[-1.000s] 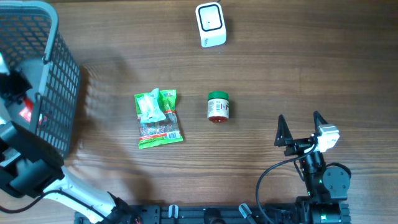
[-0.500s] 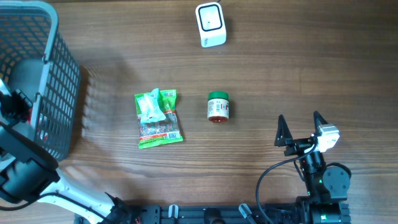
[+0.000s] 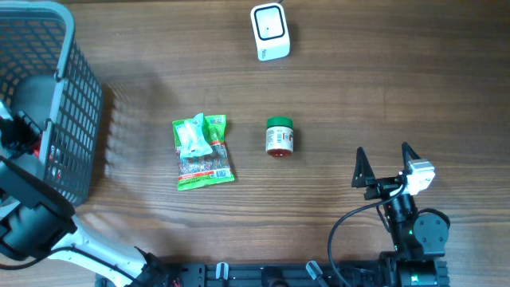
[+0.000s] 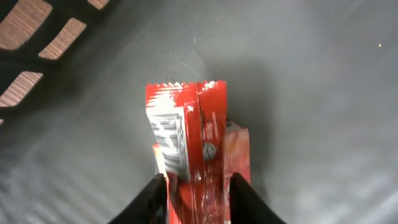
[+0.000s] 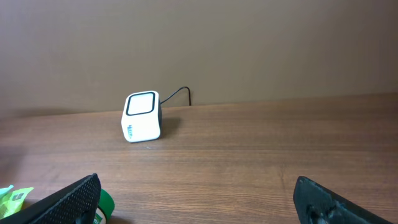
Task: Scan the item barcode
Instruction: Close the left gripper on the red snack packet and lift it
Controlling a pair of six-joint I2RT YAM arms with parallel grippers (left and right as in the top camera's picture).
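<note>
Red packet [image 4: 189, 143] between left jaws — wrist view; basket [image 3: 80, 119] screens it overhead.

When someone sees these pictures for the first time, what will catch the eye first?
The red packet stands out most, bright against the floor of the grey basket, between the fingers of the left hand. From overhead, that basket fills the left edge of the table; the green packet and green-lidded jar lie mid-table, the white scanner at the far edge.

The red packet [image 4: 193, 155] runs off the bottom edge.
</note>
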